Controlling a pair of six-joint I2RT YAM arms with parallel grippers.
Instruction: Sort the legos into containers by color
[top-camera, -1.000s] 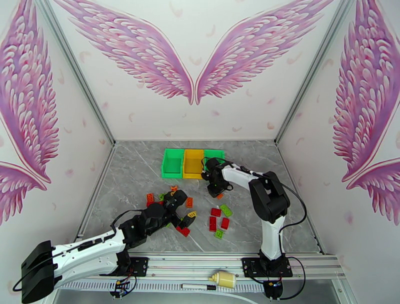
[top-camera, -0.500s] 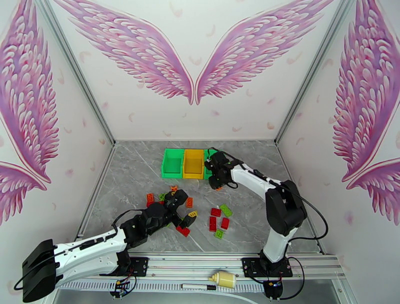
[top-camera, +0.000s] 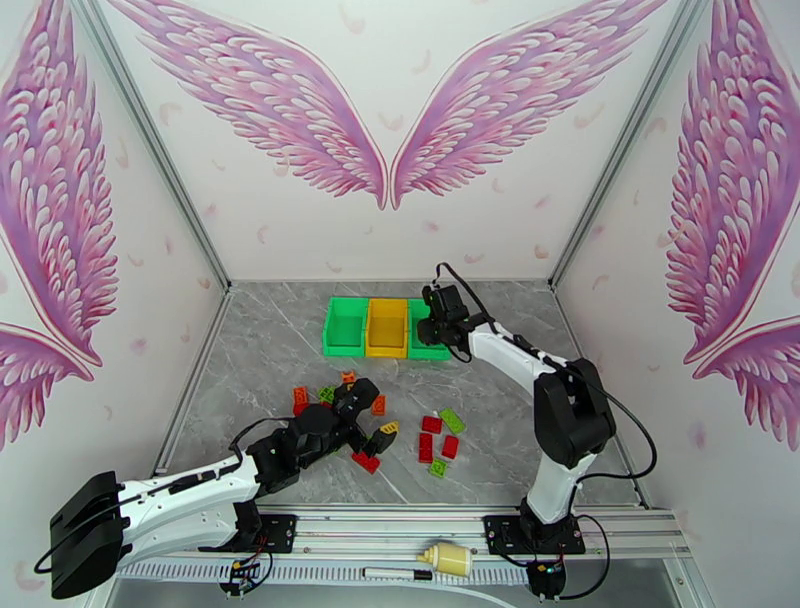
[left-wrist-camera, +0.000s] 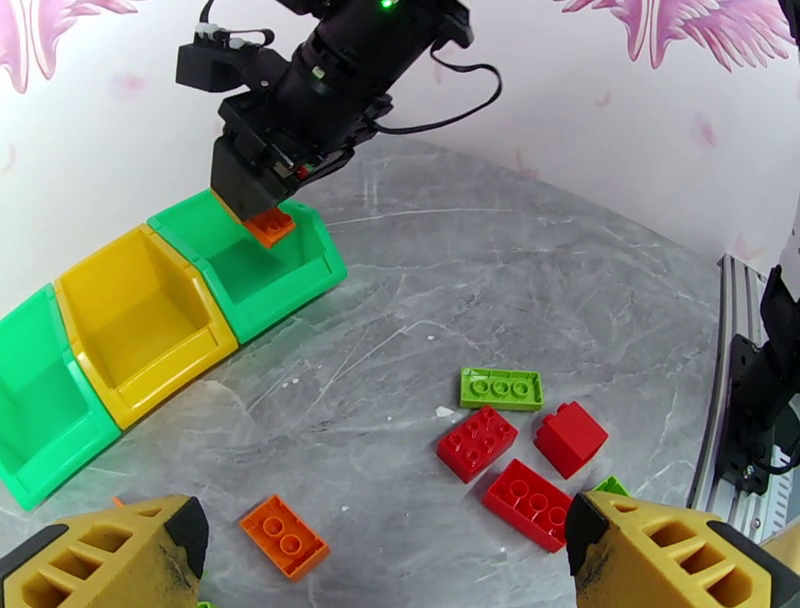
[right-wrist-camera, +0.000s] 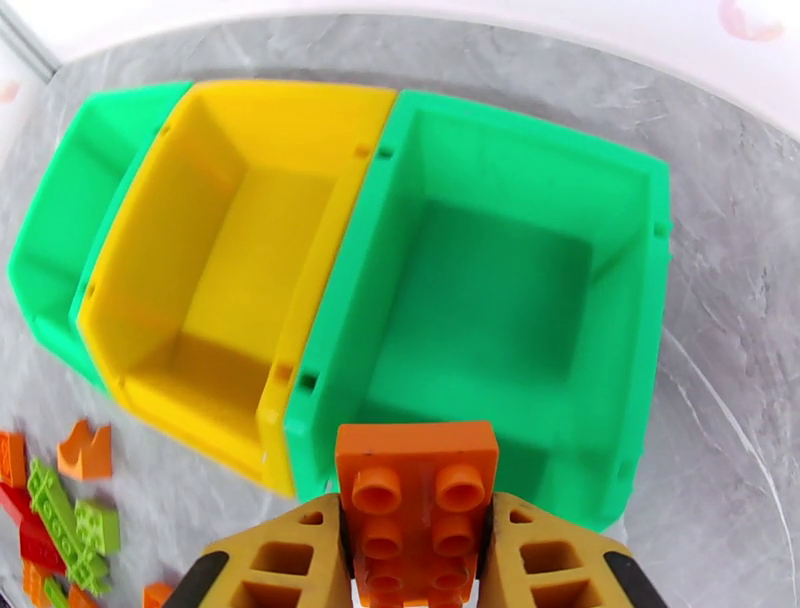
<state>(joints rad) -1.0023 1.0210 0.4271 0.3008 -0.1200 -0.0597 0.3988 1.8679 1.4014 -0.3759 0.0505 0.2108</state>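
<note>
1. My right gripper is clenched on an orange brick, held above the near edge of the right-hand green bin, at 12 o'clock on the surface.
2. That bin touches the yellow bin at its 9 o'clock side, and bare surface lies at its 3 o'clock.
3. My left gripper hangs spread wide, holding nothing, over loose bricks near 6 o'clock.

Robot lab booth — alu rail, wing-print walls.
</note>
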